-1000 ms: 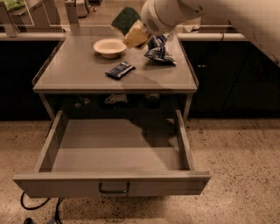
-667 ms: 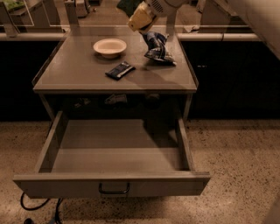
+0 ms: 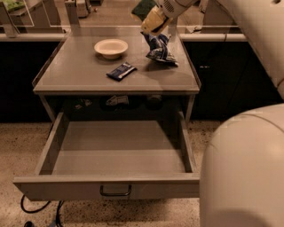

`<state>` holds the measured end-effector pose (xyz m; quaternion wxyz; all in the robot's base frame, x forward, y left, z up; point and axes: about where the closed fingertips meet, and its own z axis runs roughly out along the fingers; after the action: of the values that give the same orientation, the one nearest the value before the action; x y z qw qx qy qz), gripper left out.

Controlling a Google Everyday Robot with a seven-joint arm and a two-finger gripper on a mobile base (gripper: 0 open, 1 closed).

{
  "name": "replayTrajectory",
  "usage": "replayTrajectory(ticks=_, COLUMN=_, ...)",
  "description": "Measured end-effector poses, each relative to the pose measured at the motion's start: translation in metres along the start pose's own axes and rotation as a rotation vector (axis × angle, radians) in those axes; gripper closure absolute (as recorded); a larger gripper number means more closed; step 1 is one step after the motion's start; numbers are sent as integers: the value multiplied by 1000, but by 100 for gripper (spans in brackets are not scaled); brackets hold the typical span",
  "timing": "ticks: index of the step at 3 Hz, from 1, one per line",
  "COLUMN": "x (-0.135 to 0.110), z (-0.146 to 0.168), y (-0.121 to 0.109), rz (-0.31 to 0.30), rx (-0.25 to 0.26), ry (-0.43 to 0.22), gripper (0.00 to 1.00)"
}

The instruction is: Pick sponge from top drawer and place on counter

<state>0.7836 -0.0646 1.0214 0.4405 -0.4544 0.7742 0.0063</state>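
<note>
The sponge (image 3: 152, 18), dark green top over yellow foam, hangs in the air above the back edge of the counter (image 3: 75, 73), just over a crumpled blue and white bag (image 3: 159, 48). My gripper (image 3: 159, 12) is at the top of the view, shut on the sponge from the right. The top drawer (image 3: 117, 148) is pulled fully out below the counter. Its grey inside is bare and its dark pull handle (image 3: 115, 191) faces the camera.
A white bowl (image 3: 111, 46) and a dark blue flat snack packet (image 3: 121, 71) lie on the counter. My arm's pale casing (image 3: 244, 168) fills the lower right and upper right. Dark cabinets flank the counter. A cable (image 3: 35, 207) lies on the speckled floor.
The gripper has moved the sponge further back over the counter. Part of my arm now fills the lower right of the view.
</note>
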Motion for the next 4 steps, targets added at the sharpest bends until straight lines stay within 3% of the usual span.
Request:
replayTrajectory(ticks=1, x=37, z=18, y=0, rz=42, rx=-52, ry=22, gripper=100)
replayTrajectory(ticks=3, x=139, z=62, y=32, rz=163, rx=-155, ry=19, gripper=100)
replayTrajectory(ticks=4, x=174, z=81, y=49, rz=196, rx=-190, ry=20, gripper=100)
